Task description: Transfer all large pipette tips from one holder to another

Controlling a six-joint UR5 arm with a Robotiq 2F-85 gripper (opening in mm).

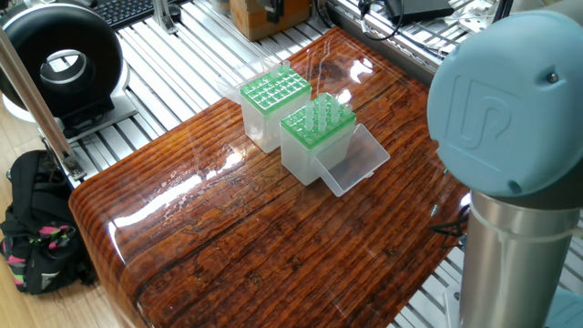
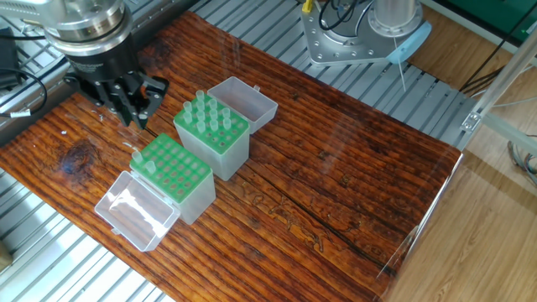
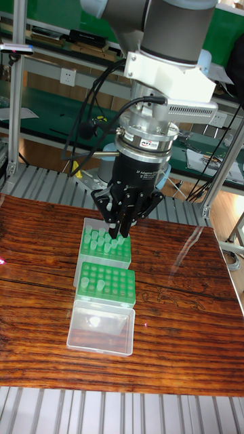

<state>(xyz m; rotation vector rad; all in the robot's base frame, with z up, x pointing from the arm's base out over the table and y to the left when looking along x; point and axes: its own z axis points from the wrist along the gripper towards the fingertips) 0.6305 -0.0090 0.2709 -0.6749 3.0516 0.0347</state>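
— Translucent whitish plastic: large pipette tips (image 2: 211, 116), many, standing upright in the green-topped far holder (image 2: 225, 149). Two tips sit in holes of the near holder (image 2: 180, 180).

— We also list the gripper (image 2: 134, 113): it hangs above the table (image 2: 336, 184) beside both holders and carries nothing. Its fingers are slightly apart.

— Hazards, as we judge them: the tips stand close together, so an off-centre descent may knock neighbours or seize two. A weak pinch may drop one onto the open lid (image 2: 134, 210).
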